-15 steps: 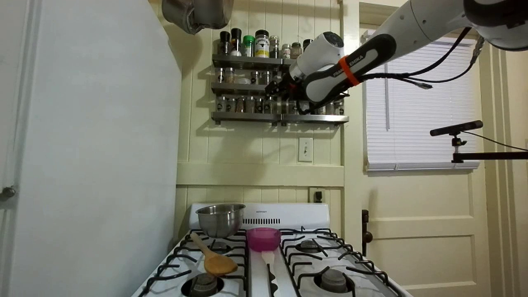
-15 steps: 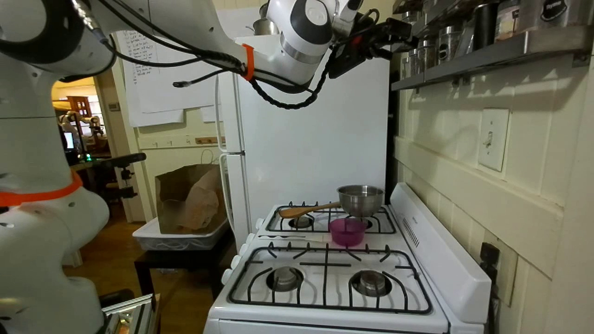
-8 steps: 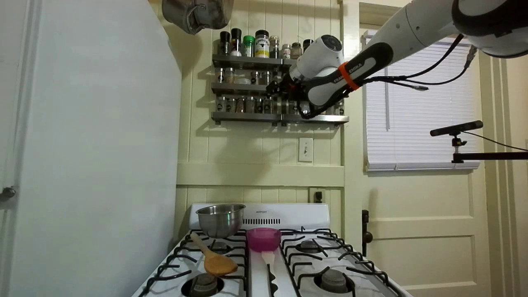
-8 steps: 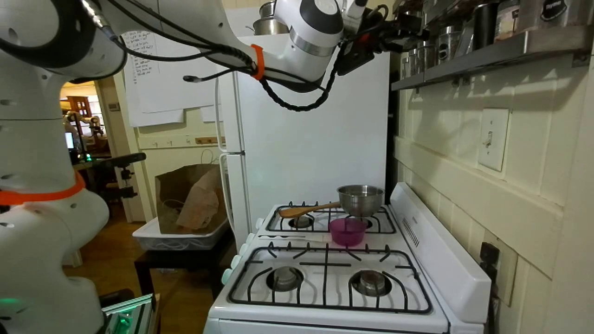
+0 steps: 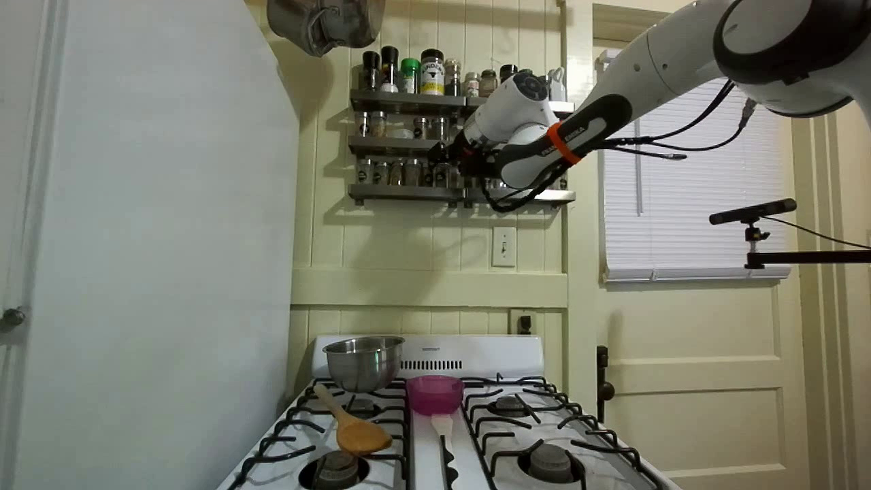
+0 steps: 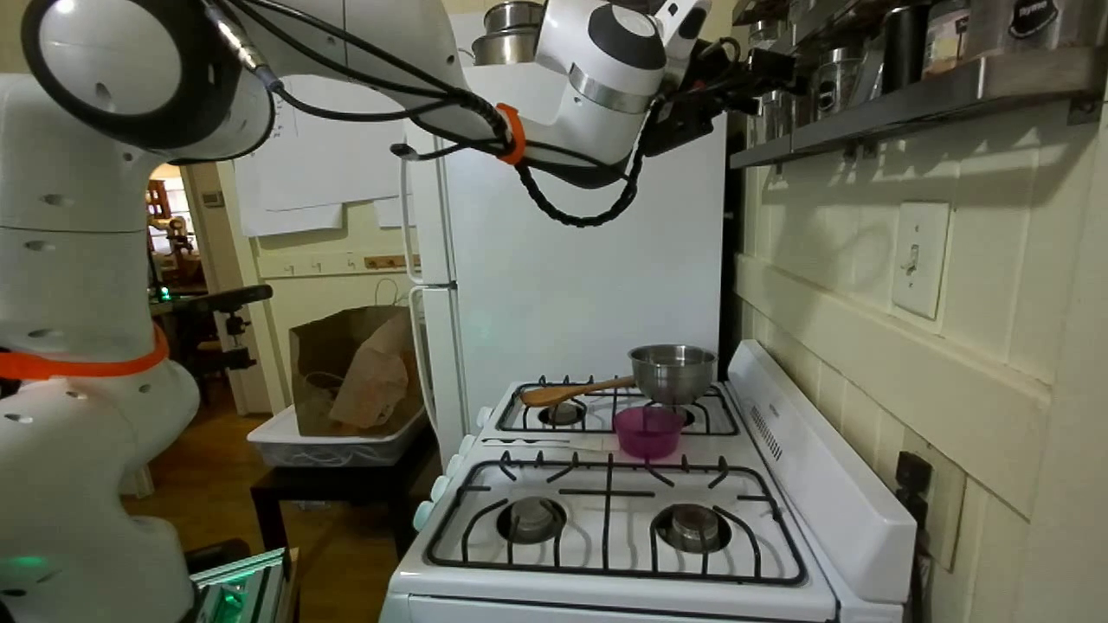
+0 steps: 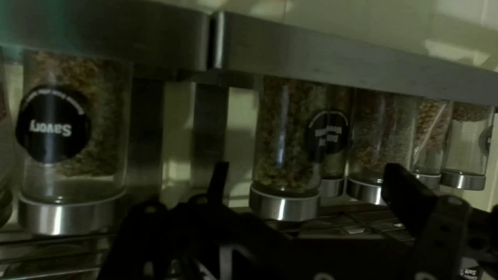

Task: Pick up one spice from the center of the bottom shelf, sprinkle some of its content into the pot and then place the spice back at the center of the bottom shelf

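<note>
Now pincer (image 7: 306,169) about as high as before — spread apart — facing spice jars (image 7: 288,136) on bottom shelf (image 7: 330,54).

Jars (image 7: 284,136) flank a free gap on the bottom shelf (image 7: 330,60).

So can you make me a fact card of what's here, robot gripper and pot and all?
Gripper: open, near the jars
Jars: standing on the bottom shelf
One jar's label: Savory
Pot: silver, at the back of the stove
Cup: pink, on the stove's middle strip
Spoon: wooden, on the stove, in front of the pot
</note>
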{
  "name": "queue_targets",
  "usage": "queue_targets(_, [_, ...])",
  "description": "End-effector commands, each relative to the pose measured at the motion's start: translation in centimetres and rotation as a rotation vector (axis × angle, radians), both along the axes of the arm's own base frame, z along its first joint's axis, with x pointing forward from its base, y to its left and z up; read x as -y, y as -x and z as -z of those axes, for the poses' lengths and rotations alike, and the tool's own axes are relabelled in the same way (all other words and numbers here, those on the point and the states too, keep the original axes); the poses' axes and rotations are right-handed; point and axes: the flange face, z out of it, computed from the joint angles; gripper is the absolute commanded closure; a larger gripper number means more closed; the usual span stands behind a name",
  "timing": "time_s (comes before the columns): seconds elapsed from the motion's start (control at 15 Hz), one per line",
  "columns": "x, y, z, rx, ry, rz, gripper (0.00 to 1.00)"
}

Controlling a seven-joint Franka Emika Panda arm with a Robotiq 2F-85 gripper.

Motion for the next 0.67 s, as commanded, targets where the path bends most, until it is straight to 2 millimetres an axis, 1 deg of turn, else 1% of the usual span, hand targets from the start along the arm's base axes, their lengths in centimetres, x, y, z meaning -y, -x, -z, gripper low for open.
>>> queue_targets(0.0, [-0.4,-1.3,0.3,0.045,-0.004,-0.010,0.00])
queue_targets(0.13, [-0.4,-1.8,0.2,0.065,0.001,-0.003,0.00])
queue_targets(0.2, [-0.3,-2.0,0.2,0.073,0.003,0.004,0.02])
queue_targets(0.27, [-0.3,-2.1,0.2,0.080,0.006,0.008,0.09])
queue_targets(0.33, [-0.3,-2.3,0.2,0.085,0.005,0.011,0.09])
queue_targets(0.47, [-0.4,-2.6,0.6,0.087,0.009,0.011,0.18])
queue_targets(0.53, [-0.5,-2.7,0.9,0.088,0.011,0.009,0.28])
queue_targets(0.6, [-0.7,-2.8,1.1,0.087,0.015,0.008,0.40])
